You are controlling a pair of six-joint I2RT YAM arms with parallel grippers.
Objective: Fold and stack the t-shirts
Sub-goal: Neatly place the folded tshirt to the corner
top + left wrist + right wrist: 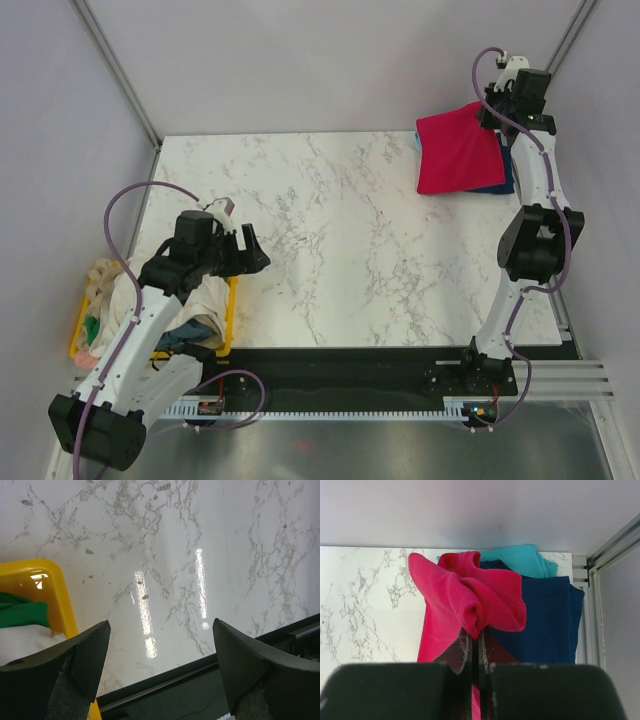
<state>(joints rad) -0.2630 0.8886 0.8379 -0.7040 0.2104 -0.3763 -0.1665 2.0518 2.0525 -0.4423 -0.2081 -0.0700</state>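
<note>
Cream tee (205,298) lies crumpled in the yellow bin (229,322) at the near left corner, all of it inside the bin's right rim. A green tee (92,328) sits low at the bin's left side, and a scrap of blue cloth (192,336) shows under the cream. All are unfolded, and which sleeve belongs to which cannot be told. The left wrist view shows the same bin corner (56,587) with green (22,614) above cream (20,645). The left gripper (252,256) hangs just right of the bin over bare marble, fingers spread wide with nothing between them (160,630). The table (350,230) carries no cloth across its middle. At the far right corner is the stack. The navy tee (498,184) lies flat, and a teal tee (520,560) pokes out at the far edge beneath it. The red tee (455,152) hangs over them, covering most of the navy. The right gripper (492,116) is at the red tee's far right corner, fingers pressed together on a bunched fold of red cloth (470,597). That corner is lifted off the stack, while the rest of the red tee hangs down from it. The pinch point (475,652) is seen edge-on, with cloth between the pads.
</note>
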